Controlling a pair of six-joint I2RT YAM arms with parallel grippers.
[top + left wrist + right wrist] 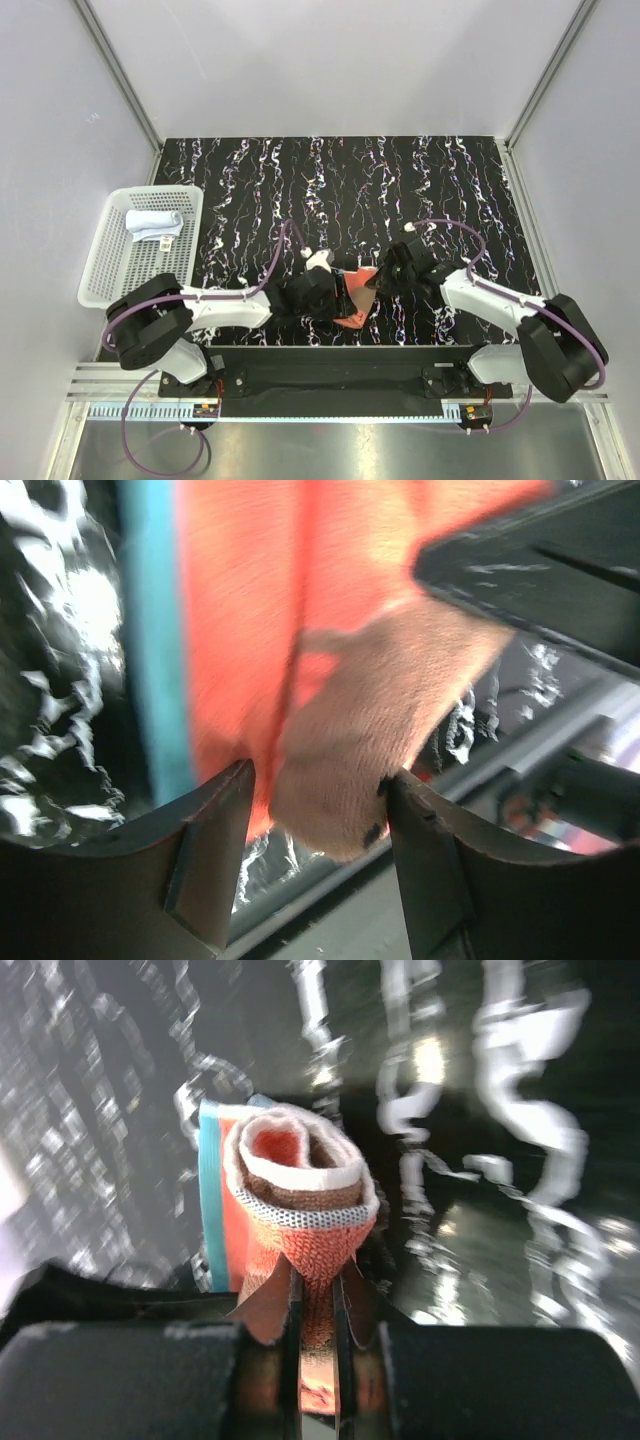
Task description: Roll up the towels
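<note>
The rust-brown towel [352,316], red-orange with a teal edge, lies partly rolled near the table's front edge between both grippers. My right gripper [318,1290] is shut on the roll's end [300,1195], pinching the orange weave; in the top view it [385,276] reaches in from the right. My left gripper [320,790] stands open, with a brown corner of that towel [350,750] hanging between its fingers and touching the right one [425,840]. From above, it [326,288] covers the towel's left side. The white towel [153,222] lies rolled in the basket.
A white perforated basket [100,262] stands at the table's left edge. The black marbled tabletop [340,190] stretches behind the arms. The table's front rail [340,360] runs just below the towel.
</note>
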